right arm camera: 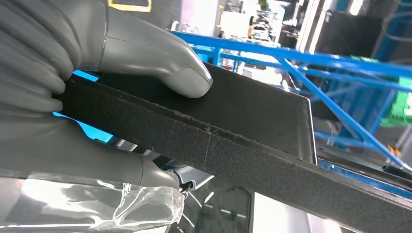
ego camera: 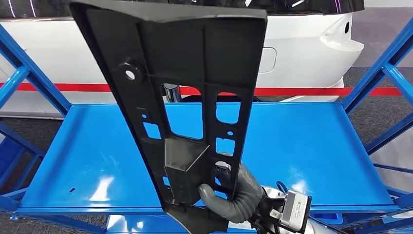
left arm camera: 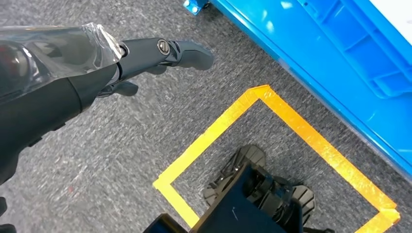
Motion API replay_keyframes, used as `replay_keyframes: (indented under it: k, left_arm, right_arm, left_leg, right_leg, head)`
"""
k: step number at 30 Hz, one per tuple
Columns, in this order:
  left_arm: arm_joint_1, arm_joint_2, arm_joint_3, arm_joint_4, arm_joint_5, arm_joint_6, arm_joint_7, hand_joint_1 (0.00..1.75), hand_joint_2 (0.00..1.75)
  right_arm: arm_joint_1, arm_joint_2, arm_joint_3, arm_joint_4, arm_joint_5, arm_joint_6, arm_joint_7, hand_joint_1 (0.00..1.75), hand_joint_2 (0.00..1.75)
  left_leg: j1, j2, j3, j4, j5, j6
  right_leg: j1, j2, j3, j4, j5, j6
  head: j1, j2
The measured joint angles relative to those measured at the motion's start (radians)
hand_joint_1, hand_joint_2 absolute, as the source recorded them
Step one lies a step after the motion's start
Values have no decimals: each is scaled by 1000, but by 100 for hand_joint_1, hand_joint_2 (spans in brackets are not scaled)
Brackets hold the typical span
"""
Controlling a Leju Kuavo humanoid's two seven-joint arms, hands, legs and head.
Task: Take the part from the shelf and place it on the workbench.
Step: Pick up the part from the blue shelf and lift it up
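Gripped low by the right robot hand (ego camera: pixel 234 192), the part (ego camera: pixel 180 97) stands tall over the blue shelf (ego camera: pixel 311 146). Such a low hold could let it tip or slip. Left robot hand (left arm camera: pixel 145 58) hangs released.

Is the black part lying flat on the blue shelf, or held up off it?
Held up, on end. The right hand grips the black part near its lower end, and it rises steeply above the blue shelf.

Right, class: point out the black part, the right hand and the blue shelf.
Part (ego camera: pixel 195 63), head view, on its upper panel.
Right hand (ego camera: pixel 238 192), head view, on the grey palm gripping the part's lower end.
Shelf (ego camera: pixel 302 146), head view, on its bare blue surface.
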Motion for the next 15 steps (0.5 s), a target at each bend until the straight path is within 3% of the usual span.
replay_keyframes:
  k: [3,4,6,8,9,10,11,13,15]
  left_arm:
    - [0,0,8,0,5,0,2,0,175]
    - [0,0,10,0,5,0,3,0,175]
    - [0,0,13,0,6,-1,4,0,175]
    - [0,0,14,0,6,-2,4,0,175]
    - [1,0,15,0,6,-3,4,0,175]
    - [2,0,16,0,6,-3,4,0,175]
    - [2,0,16,0,6,-2,4,0,175]
    - [2,1,18,0,6,-1,4,0,175]
    - [0,2,19,0,6,0,4,0,175]
  right_arm:
    - [4,2,-8,0,-7,-12,-4,175,175]
    - [5,4,-11,0,-9,-15,-5,175,175]
    - [5,6,-17,0,-14,-20,-6,175,175]
    - [7,7,-20,0,-18,-26,-4,175,175]
    - [8,7,-21,0,-19,-29,-2,175,175]
    - [9,7,-22,0,-20,-32,0,175,175]
    - [10,7,-23,0,-20,-35,1,175,175]
    - [10,7,-26,0,-20,-40,2,175,175]
    - [10,7,-27,0,-20,-45,3,175,175]
  left_leg:
    - [2,1,-6,4,-1,-14]
    - [4,1,-13,21,-15,-19]
    - [7,2,-54,119,-76,-29]
    - [7,2,-115,268,-145,-34]
    - [7,2,-134,313,-160,-35]
    - [7,2,-131,318,-154,-32]
    - [7,0,-107,277,-131,-28]
    - [5,-17,-23,122,-69,-15]
    - [2,-36,27,17,-39,-6]
  right_leg:
    - [3,3,-4,-5,3,-19]
    - [3,3,-4,-6,5,-25]
    - [1,3,-7,-8,9,-35]
    - [3,6,-13,-7,13,-41]
    - [4,10,-15,-7,14,-43]
    - [6,16,-17,-7,16,-43]
    - [7,23,-18,-7,18,-43]
    - [9,39,-19,-7,22,-40]
    - [10,51,-24,-5,28,-33]
  head:
    - [0,0]
    - [-1,0]
    - [-1,0]
    - [-2,0]
    - [-1,0]
    - [-1,0]
    - [-1,0]
    - [-1,0]
    - [-1,0]
